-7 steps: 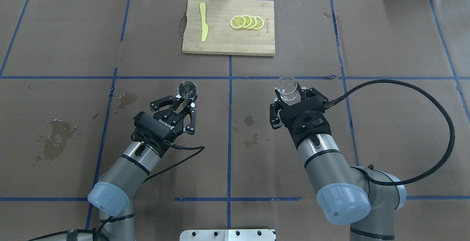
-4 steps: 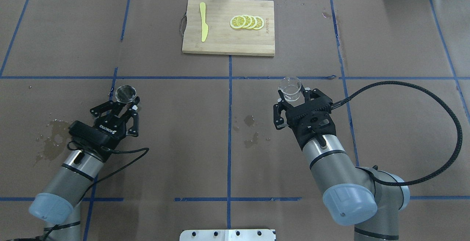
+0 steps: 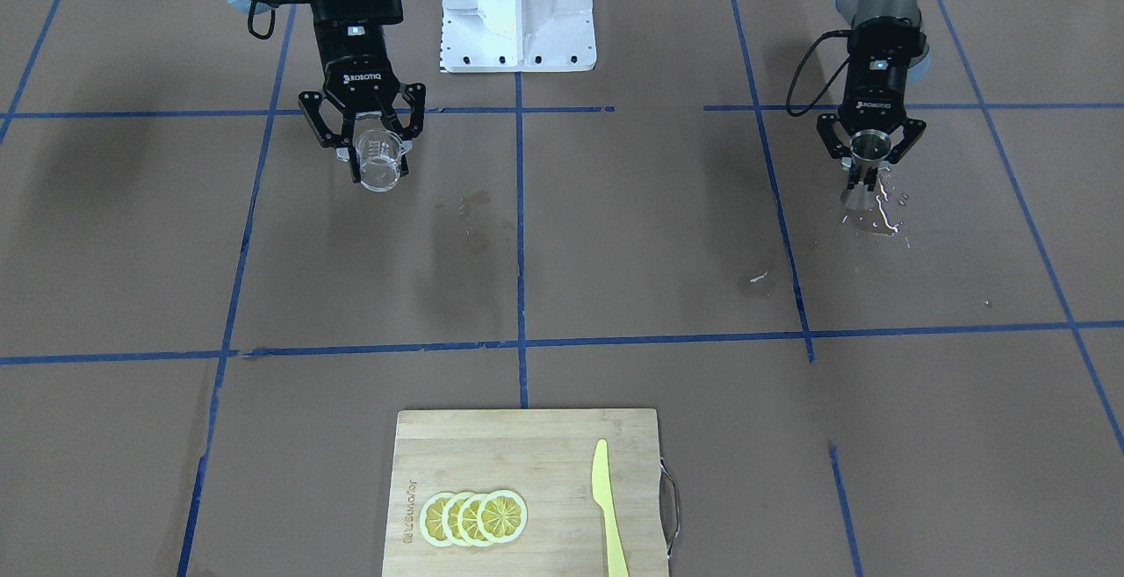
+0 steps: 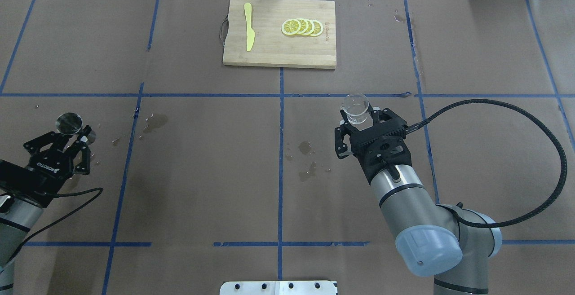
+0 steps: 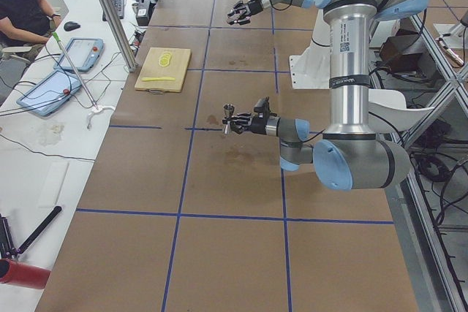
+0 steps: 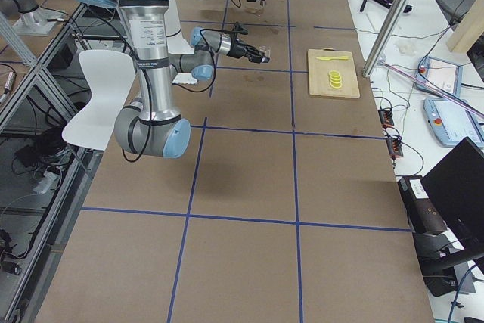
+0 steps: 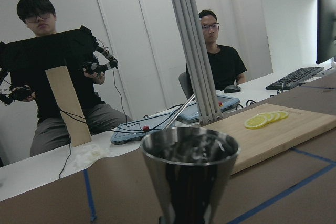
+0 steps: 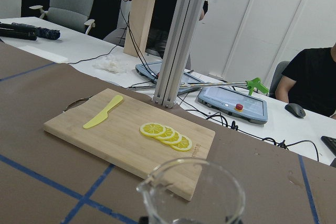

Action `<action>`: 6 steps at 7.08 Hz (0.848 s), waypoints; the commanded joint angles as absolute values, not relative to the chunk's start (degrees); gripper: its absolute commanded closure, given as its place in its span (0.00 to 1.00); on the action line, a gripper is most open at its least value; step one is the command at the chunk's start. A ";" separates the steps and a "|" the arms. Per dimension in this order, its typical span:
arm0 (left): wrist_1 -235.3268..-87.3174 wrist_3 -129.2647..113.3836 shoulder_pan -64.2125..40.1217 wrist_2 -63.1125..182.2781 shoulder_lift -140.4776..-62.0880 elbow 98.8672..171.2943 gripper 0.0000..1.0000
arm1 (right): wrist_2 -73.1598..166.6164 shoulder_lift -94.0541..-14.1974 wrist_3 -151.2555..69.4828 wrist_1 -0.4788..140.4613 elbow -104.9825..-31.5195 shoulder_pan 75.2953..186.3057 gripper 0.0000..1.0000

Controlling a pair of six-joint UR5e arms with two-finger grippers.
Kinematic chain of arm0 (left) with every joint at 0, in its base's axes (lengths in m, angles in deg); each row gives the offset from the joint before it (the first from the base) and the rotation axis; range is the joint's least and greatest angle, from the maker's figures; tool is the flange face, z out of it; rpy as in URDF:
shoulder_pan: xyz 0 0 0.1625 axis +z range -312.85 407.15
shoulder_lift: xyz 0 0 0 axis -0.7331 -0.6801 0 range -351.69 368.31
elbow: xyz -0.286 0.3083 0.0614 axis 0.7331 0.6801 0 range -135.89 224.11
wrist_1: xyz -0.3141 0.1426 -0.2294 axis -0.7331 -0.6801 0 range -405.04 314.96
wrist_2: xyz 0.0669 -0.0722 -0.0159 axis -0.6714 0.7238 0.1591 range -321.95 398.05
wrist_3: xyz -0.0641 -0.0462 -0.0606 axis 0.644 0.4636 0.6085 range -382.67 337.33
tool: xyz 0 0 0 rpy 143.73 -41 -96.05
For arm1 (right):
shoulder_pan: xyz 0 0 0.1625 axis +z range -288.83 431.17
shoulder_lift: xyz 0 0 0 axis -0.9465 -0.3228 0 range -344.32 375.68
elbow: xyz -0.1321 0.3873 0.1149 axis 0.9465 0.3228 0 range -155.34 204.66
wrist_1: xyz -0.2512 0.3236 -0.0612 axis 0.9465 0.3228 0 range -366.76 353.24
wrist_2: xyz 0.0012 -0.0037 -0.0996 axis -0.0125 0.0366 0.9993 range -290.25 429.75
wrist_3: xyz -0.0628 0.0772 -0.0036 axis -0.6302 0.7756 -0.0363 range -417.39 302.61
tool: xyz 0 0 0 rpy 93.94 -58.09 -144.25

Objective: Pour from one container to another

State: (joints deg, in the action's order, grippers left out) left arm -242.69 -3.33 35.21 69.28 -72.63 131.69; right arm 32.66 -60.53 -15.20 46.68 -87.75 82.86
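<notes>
Left gripper (image 4: 76,136) clamps jigger (image 4: 68,123), far left; right gripper (image 4: 359,117) clamps glass cup (image 4: 355,105). Keep both upright; centre lip over jigger

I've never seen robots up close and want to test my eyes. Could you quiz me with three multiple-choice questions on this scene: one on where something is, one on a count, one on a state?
1. Where is the steel cup?
A) in the left pincer
B) standing alone on the table
C) in a person's hand

2. How many lemon slices lie on the wooden board?
A) two
B) four
C) seven

3. How is the glass cup placed?
A) tipped on its side
B) upside down
C) held upright in the right pincer

Answers:
1 A, the left pincer is shut around it, off the table.
2 B, four overlapping slices show in a row.
3 C, its rim faces up in the right wrist view.
</notes>
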 commanded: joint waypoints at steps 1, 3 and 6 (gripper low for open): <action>-244.55 6.18 35.72 69.51 -70.26 130.07 1.00 | 32.66 -60.26 -15.20 46.68 -87.76 82.86 1.00; -244.73 16.02 36.43 68.20 -68.78 125.96 1.00 | 32.66 -60.26 -15.20 46.68 -87.67 82.77 1.00; -244.73 22.47 38.79 65.03 -68.33 125.67 1.00 | 32.66 -60.08 -15.11 46.68 -87.76 82.68 1.00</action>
State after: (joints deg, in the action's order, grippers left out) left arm -244.68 18.98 37.85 65.87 -68.45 125.83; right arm 32.66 -60.15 -15.18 46.68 -87.71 82.74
